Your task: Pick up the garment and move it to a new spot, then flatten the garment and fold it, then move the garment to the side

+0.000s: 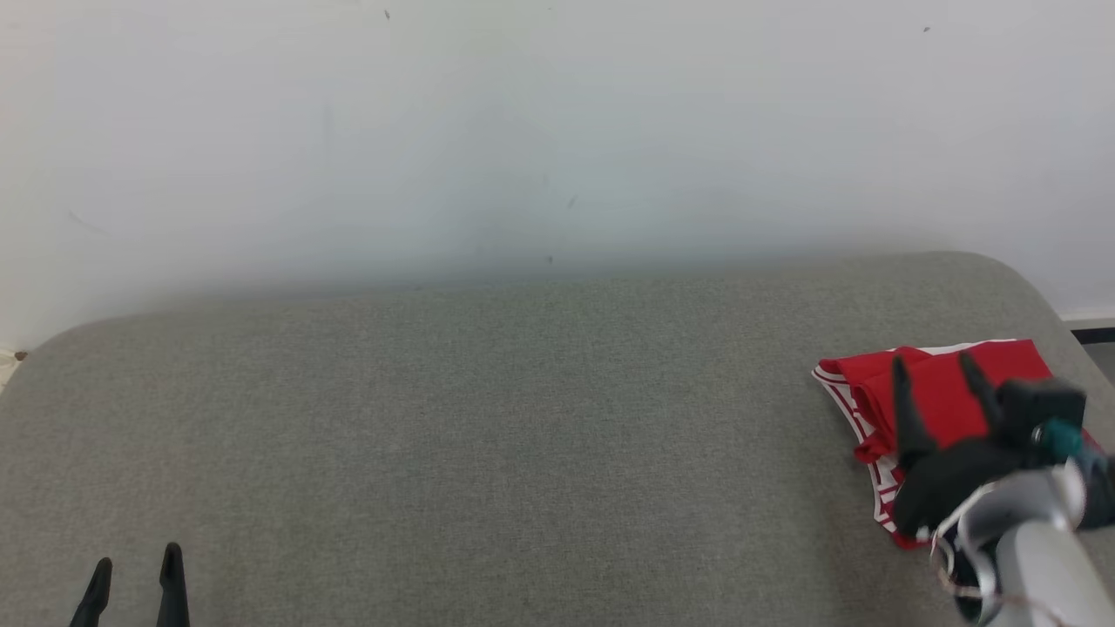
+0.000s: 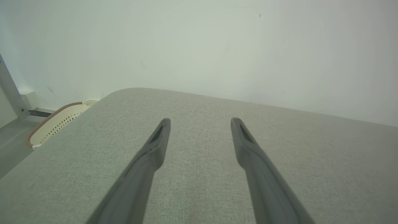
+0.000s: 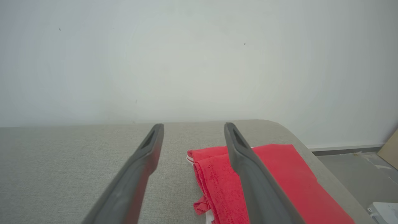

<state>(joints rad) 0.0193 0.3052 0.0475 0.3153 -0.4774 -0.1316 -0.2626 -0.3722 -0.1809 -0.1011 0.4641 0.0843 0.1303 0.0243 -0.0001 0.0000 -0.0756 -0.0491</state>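
garment (image 1: 942,402) under wide right gripper (image 1: 931,359); left gripper (image 1: 138,557) wide, its view showing a basket (image 2: 59,123)

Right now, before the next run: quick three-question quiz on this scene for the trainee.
1. True or false: the red garment lies folded at the grey cushion, right end.
2. The right gripper has its jaws: A) open, holding nothing; B) shut on the garment; C) shut on nothing.
3. Left wrist view: what cream, perforated object sits beyond the cushion's edge?
Key: 1 true; 2 A; 3 a basket.
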